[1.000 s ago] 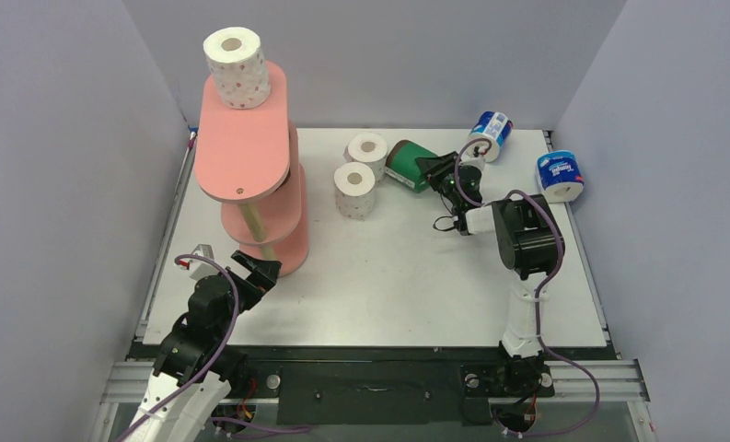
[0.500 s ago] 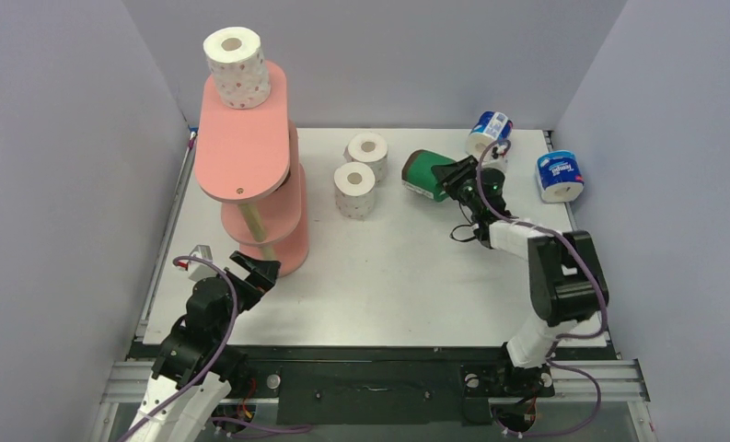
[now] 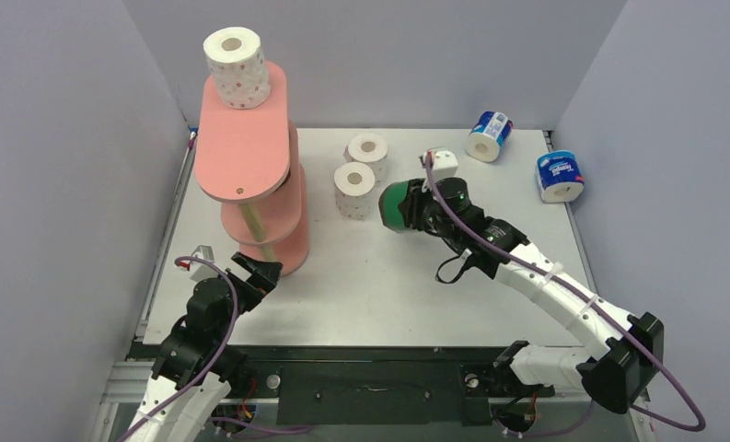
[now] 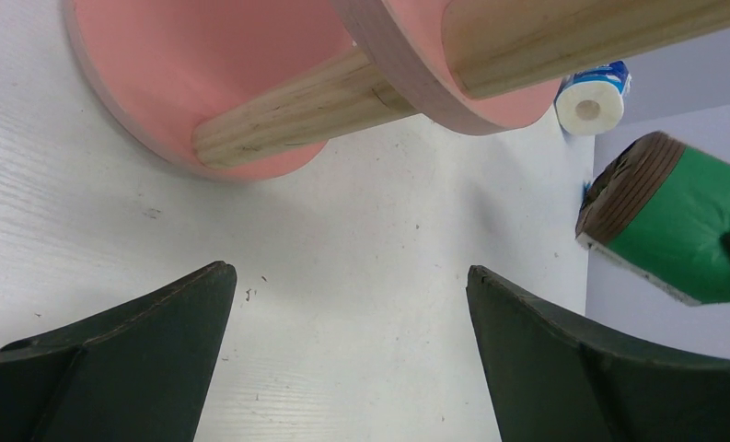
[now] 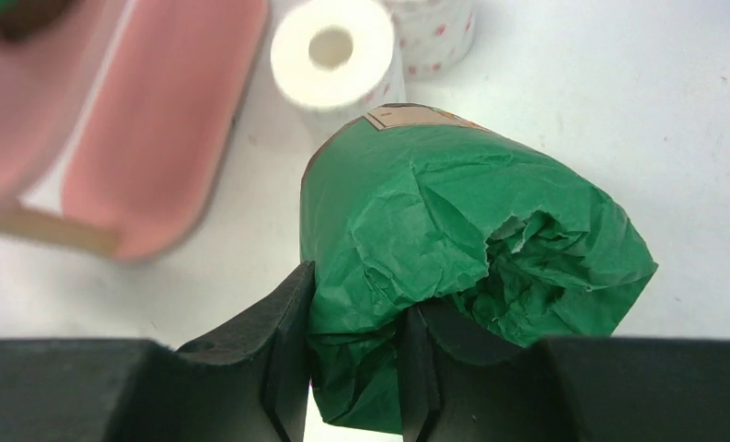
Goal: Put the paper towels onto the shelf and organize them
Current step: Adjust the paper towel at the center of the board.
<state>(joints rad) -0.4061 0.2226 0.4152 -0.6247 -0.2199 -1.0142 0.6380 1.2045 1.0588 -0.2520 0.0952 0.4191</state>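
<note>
Green-wrapped roll (image 3: 390, 204) carried leftward by right tool (image 5: 356, 308), dotted roll (image 3: 237, 66) atop shelf (image 3: 241, 152)

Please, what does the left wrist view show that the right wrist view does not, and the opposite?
Only the left wrist view shows the left gripper, which is open, one blue-white roll far off, and the brown end of the green-wrapped roll. Only the right wrist view shows the right gripper up close, shut on that roll's crumpled wrapper, and two red-dotted white rolls standing upright beyond it. Both views show the green-wrapped roll and the pink shelf.
</note>
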